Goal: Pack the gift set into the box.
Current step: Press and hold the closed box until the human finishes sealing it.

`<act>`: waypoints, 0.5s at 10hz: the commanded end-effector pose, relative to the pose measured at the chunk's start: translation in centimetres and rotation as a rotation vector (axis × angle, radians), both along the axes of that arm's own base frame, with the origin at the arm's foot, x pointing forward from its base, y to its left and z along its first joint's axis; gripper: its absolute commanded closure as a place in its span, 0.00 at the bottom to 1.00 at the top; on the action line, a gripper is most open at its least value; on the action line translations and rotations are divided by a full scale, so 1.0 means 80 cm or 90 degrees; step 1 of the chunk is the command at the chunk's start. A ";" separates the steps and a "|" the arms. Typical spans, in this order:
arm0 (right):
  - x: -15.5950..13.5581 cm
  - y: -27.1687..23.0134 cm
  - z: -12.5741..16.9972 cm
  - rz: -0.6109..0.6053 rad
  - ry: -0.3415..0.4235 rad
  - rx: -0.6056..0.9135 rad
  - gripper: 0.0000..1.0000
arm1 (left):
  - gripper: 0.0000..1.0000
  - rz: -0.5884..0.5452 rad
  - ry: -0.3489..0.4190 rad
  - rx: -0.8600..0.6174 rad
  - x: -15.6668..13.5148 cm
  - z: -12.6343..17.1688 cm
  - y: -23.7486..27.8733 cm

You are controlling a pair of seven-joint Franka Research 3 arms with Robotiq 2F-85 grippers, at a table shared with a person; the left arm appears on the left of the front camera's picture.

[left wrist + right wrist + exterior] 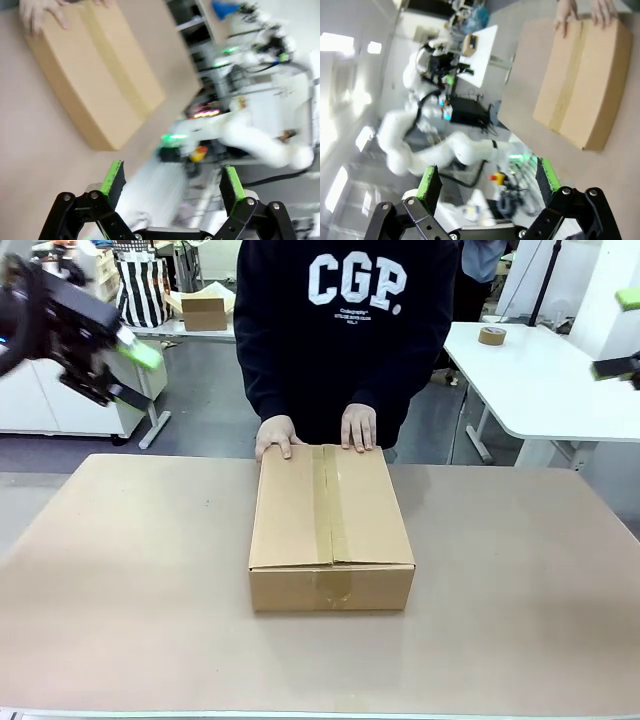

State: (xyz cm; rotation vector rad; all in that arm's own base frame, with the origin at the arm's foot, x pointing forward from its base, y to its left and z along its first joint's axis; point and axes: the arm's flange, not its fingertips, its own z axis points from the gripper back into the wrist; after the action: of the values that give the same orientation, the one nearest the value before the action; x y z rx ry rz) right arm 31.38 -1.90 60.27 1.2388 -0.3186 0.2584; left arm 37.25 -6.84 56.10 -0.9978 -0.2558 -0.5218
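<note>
My left pincer [172,182] and my right pincer [489,179] are both spread wide, holding nothing. The box [330,510] sits in the middle of the table [120,590], taped shut, so its inside is hidden. A person's hands [278,435] rest on its far edge.

The box [331,528] is a shallow brown corrugated carton, flaps closed and taped along the centre seam. It lies flat mid-table, nearer the far edge, long sides running toward the near edge.
</note>
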 end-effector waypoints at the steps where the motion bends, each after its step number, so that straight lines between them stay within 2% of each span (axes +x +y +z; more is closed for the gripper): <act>1: 0.049 0.046 -0.025 0.153 -0.163 0.033 0.00 | 0.00 -0.082 -0.201 0.138 0.011 -0.033 -0.044; 2: 0.059 0.076 -0.040 0.202 -0.244 0.001 0.00 | 0.00 -0.096 -0.280 0.172 0.023 -0.046 -0.061; 3: 0.065 0.107 -0.058 0.252 -0.302 -0.036 0.00 | 0.00 -0.127 -0.357 0.200 0.034 -0.057 -0.081; 4: 0.068 0.137 -0.079 0.269 -0.308 -0.069 0.00 | 0.00 -0.149 -0.420 0.200 0.044 -0.065 -0.100; 5: 0.072 0.158 -0.101 0.247 -0.253 -0.151 0.00 | 0.00 -0.128 -0.381 0.158 0.063 -0.067 -0.114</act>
State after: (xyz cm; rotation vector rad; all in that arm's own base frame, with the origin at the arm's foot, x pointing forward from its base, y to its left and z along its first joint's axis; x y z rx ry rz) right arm 36.52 10.50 53.31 1.1025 -0.3854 0.9205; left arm 40.93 -15.98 51.93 -0.5225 -0.5546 -1.0379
